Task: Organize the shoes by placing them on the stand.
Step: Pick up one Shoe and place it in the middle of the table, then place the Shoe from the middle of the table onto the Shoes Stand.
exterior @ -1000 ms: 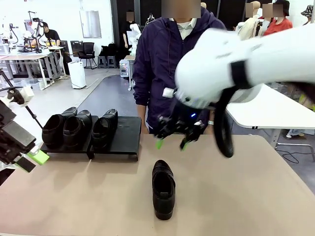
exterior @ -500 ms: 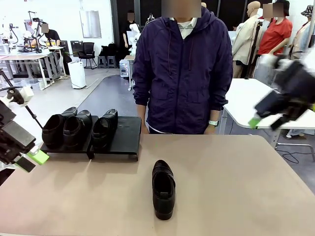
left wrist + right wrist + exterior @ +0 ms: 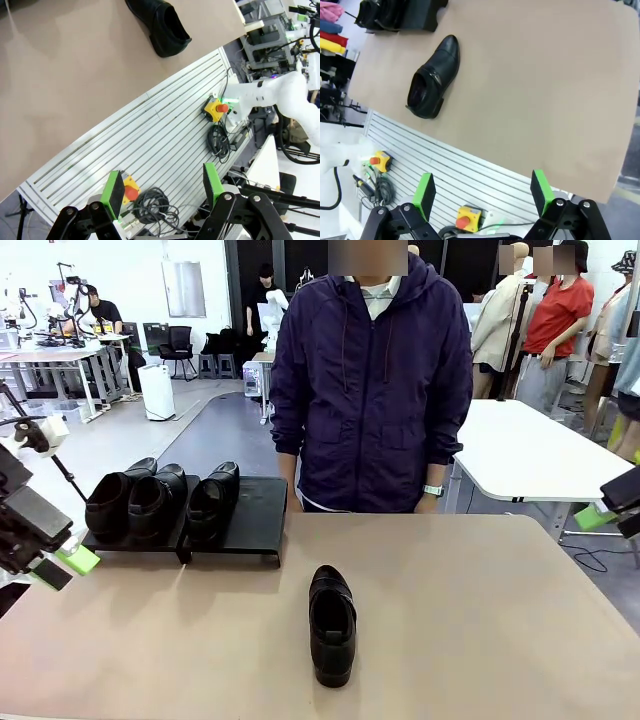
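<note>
One black shoe (image 3: 332, 625) lies alone on the tan table, toe away from me, and also shows in the left wrist view (image 3: 160, 22) and the right wrist view (image 3: 432, 77). Three more shoes (image 3: 155, 502) stand side by side on the left part of the low black stand (image 3: 258, 510) at the far left; the stand's right part is bare. The stand (image 3: 422, 17) also appears at the top of the right wrist view. My left gripper (image 3: 62, 566) hangs off the table's left edge, open and empty (image 3: 162, 186). My right gripper (image 3: 615, 505) sits at the far right edge, open and empty (image 3: 482, 192).
A person in a dark purple jacket (image 3: 372, 380) stands at the table's far edge, behind the lone shoe. The table (image 3: 480, 620) is bare to the right of the shoe. Below the near edge are a slatted panel (image 3: 150, 145), cables and emergency-stop buttons (image 3: 218, 107).
My right arm has swung away from above the lone shoe to the right edge of the view. The shoe, the stand and my left arm have stayed put.
</note>
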